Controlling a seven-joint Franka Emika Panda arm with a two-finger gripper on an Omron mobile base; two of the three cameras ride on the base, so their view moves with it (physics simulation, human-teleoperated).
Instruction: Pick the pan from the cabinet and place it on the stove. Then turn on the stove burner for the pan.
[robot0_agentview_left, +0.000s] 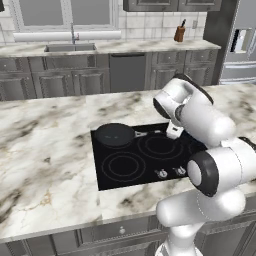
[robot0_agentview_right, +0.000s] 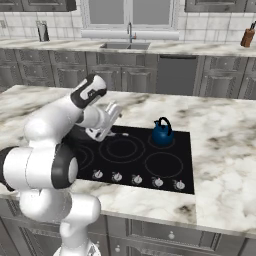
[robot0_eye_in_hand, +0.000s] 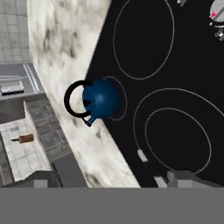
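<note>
**Pan on the cooktop, burner knob not yet turned**

On the stove (robot0_agentview_left: 145, 172), the pan (robot0_agentview_left: 115, 134) sits at the far-left corner, over the far-left burner ring, its thin silver handle pointing right toward the stove's middle. The pincer (robot0_agentview_right: 114, 111) hovers above the stove's far-left area, just past the pan handle, with its fingers spread wide and nothing between them.

What seems left is turning the right knob. Five small silver knobs (robot0_agentview_right: 136, 179) line the stove's near edge, all alike, so the likeliest mistake is choosing one that feeds a different ring. The arm, sweeping down toward them, could also clip the pan handle and drag the pan off its ring. The blue kettle (robot0_agentview_right: 162, 132) stands at the stove's far-right side, apart from the pan, and looks less exposed.

The stove is flat, glossy black glass marked with thin grey concentric circles. The pan is round, shallow and matte black. The kettle is rounded with a looped dark handle. Around the stove, the tabletop (robot0_agentview_left: 45, 150) is veined cream marble.
</note>
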